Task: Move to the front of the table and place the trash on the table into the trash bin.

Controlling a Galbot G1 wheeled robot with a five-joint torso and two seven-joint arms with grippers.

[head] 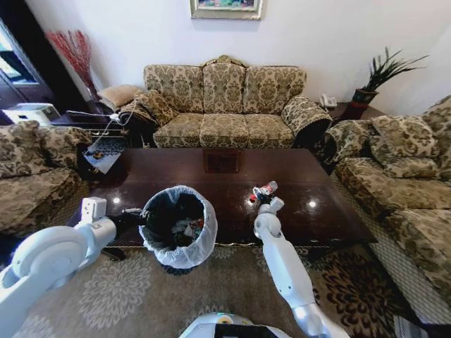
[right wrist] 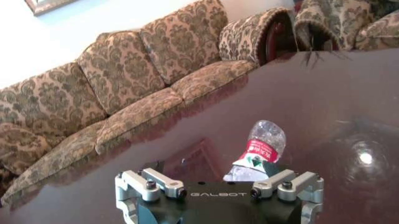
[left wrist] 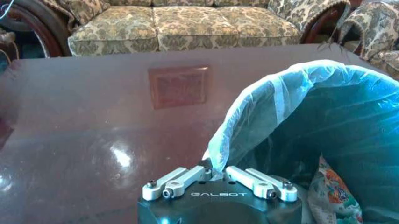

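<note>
**A:** What was seen nearest the camera, starting at the left?

**B:** The left gripper (head: 134,217) was held at the near edge of the table (head: 338,211), its fingers (left wrist: 181,179) clenched on the bag-lined rim of the trash bin (head: 204,243).

**A:** And where was the trash bin placed?

**B:** It was stood against the table's near edge, left of the middle. Colourful litter (head: 189,227) was seen lying inside it.

**A:** What was noted further right?

**B:** The right gripper (head: 264,199) was reached over the table's near edge, right of the middle. A clear plastic bottle (right wrist: 262,149) with a red label was found between its fingers (right wrist: 274,175), lying on the tabletop. The jaws were spread wide, and whether the bottle was actually touched could not be told.

**A:** Anything beyond?

**B:** A patterned sofa (head: 225,105) was set behind the table's far edge.
</note>
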